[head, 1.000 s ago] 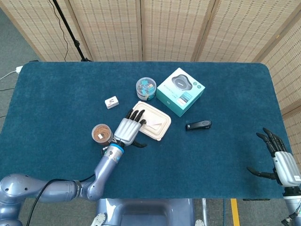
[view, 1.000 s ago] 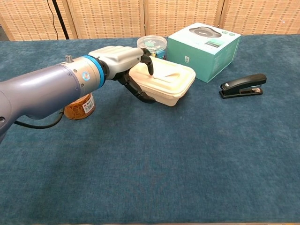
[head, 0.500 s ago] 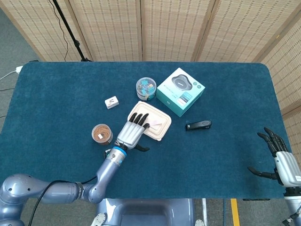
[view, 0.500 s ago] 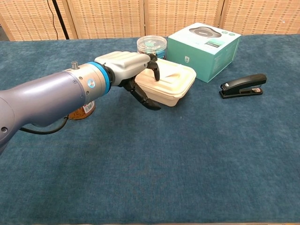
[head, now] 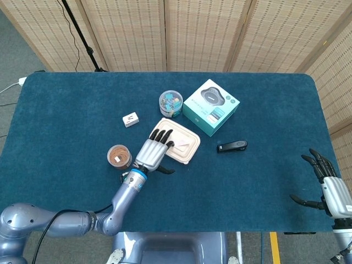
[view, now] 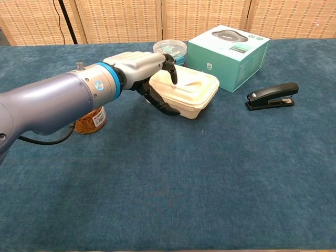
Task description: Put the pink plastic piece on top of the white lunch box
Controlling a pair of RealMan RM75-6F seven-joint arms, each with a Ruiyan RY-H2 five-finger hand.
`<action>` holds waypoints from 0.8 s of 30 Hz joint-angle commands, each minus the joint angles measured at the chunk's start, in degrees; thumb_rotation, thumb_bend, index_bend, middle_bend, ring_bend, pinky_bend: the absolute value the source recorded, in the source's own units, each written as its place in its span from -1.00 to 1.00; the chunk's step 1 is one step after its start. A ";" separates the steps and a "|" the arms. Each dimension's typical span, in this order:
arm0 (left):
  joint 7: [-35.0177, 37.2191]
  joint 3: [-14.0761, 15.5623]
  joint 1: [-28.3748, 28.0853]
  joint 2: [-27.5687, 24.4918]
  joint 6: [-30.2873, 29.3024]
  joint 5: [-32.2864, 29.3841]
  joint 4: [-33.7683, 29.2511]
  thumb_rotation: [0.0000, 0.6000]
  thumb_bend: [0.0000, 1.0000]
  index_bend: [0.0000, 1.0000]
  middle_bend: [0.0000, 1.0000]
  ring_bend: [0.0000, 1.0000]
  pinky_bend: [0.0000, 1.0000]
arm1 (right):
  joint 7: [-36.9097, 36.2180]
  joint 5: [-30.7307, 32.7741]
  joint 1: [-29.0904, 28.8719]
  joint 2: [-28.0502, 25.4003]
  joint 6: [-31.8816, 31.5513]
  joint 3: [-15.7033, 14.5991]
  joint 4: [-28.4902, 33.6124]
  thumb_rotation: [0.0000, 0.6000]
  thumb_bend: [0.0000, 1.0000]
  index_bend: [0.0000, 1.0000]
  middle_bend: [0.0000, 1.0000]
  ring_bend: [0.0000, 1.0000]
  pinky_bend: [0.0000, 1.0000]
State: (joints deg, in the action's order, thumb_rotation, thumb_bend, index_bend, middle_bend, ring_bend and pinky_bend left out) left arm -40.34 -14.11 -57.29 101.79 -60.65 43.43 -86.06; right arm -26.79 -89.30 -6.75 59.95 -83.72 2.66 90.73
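Now my left hand (head: pixel 152 152) is reaching over the near left edge of the white lunch box (head: pixel 182 144). My fingers (head: pixel 160 136) are lying spread over the lid, and my thumb is sticking out beside the box wall. The pink plastic piece (head: pixel 179 145) is lying flat on top of the lid, just past my fingertips, and I am holding nothing. In the chest view, my left hand (view: pixel 137 67) is hiding part of the box (view: pixel 194 93). My right hand (head: pixel 328 188) is waiting far off at the near right, fingers wide apart. A brown jar (head: pixel 118 156) is sitting left of my arm. A teal box (head: pixel 211 106) and a black stapler (head: pixel 232 146) are sitting to the right.
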 commanded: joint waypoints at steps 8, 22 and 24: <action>3.47 -0.92 3.54 -8.37 -3.34 3.73 -9.14 0.14 -1.00 -0.50 -1.00 -1.00 -1.00 | -0.07 -0.50 0.01 -0.12 -0.11 -0.18 0.15 1.00 -1.00 -0.76 -1.00 -1.00 -1.00; 20.90 9.67 20.62 -27.98 -13.94 21.62 -17.45 0.92 -1.00 -1.00 -1.00 -1.00 -1.00 | 3.78 -2.04 -0.06 0.47 -0.79 -0.53 0.61 1.00 -1.00 -0.83 -1.00 -1.00 -1.00; 26.61 11.70 23.90 -30.25 -16.32 25.83 -16.59 1.00 -1.00 -1.00 -1.00 -1.00 -1.00 | 4.72 -2.49 -0.03 0.52 -1.29 -0.49 0.90 1.00 -1.00 -0.84 -1.00 -1.00 -1.00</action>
State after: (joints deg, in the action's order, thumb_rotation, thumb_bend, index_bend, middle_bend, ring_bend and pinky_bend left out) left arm -20.45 -5.83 -38.32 75.06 -73.29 64.44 -102.90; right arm -22.39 -91.53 -6.78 60.40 -84.75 2.17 91.46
